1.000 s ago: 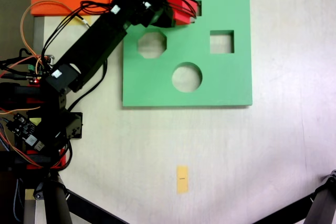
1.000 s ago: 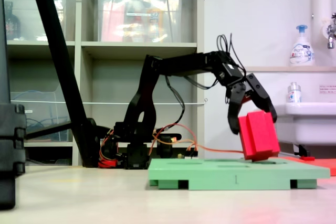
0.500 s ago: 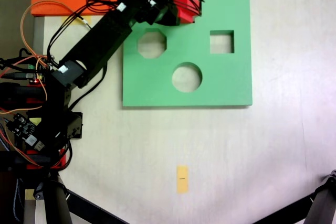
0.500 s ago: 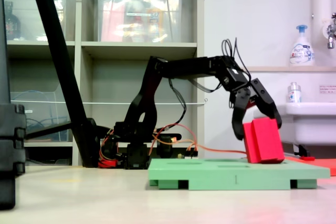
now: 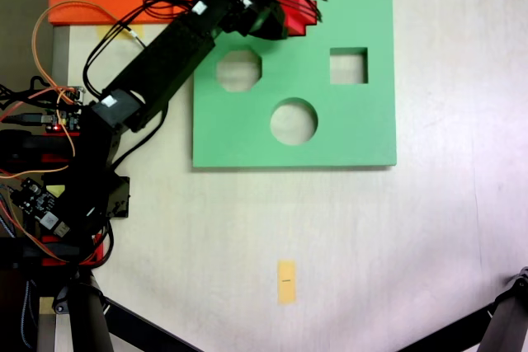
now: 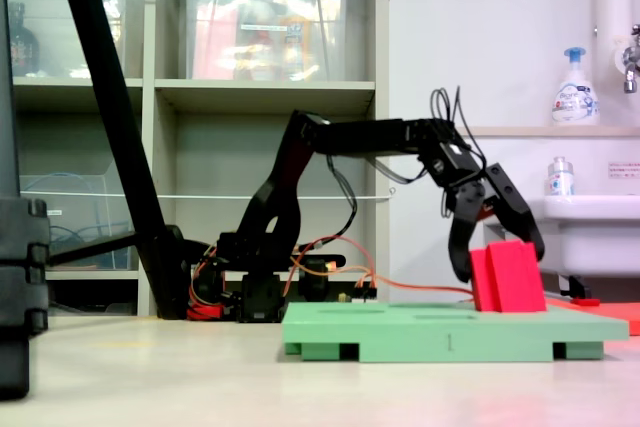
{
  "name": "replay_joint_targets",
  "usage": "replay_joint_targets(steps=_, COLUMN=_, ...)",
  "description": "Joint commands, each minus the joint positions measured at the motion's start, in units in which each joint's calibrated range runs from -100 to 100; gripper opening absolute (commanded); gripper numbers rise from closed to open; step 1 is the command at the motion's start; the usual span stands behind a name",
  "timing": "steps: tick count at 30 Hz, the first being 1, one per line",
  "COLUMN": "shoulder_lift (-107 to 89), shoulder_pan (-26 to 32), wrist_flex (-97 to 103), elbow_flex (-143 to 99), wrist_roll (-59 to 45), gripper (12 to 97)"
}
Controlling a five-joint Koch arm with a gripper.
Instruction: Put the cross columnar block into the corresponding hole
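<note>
Fixed view from the side shows the fingers (image 6: 497, 259) clamped on the cross columnar block (image 6: 508, 276), standing nearly upright, partly sunk in the green board (image 6: 440, 332).

Arm (image 6: 360, 135) stretched level, wrist bent down, jaws seemingly clamped, gripper (image 6: 498, 269) low.

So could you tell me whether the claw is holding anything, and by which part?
The claw grips the red cross block by its upper sides, its lower end in the green board.
</note>
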Motion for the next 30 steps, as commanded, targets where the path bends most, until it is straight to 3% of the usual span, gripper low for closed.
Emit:
replay_joint_targets(steps=1, shoulder_lift=2.64, shoulder_pan=-0.29, wrist_flex=4.13, elbow_flex=5.45, wrist_roll=0.59, gripper=50.1)
replay_joint_targets(steps=14, shoulder_lift=14.51, shoulder_pan=-1.17, wrist_flex=3.65, elbow_flex=12.43, wrist_roll=-1.17, gripper=54.6)
replay_joint_targets(steps=18, shoulder_lift=12.0, shoulder_pan=-0.63, wrist_flex=-0.11, elbow_flex=12.53, wrist_roll=-1.22, gripper=95.9)
replay_joint_targets(steps=24, shoulder_lift=-5.18, shoulder_pan=-0.49, wrist_flex=-9.54, elbow_flex=12.53, wrist_roll=-4.05, gripper=95.8)
replay_joint_targets(steps=30, shoulder_lift=-36.33, shoulder_pan=-1.07, wrist_flex=-20.91, elbow_flex=12.43, wrist_roll=-17.58, gripper=95.6)
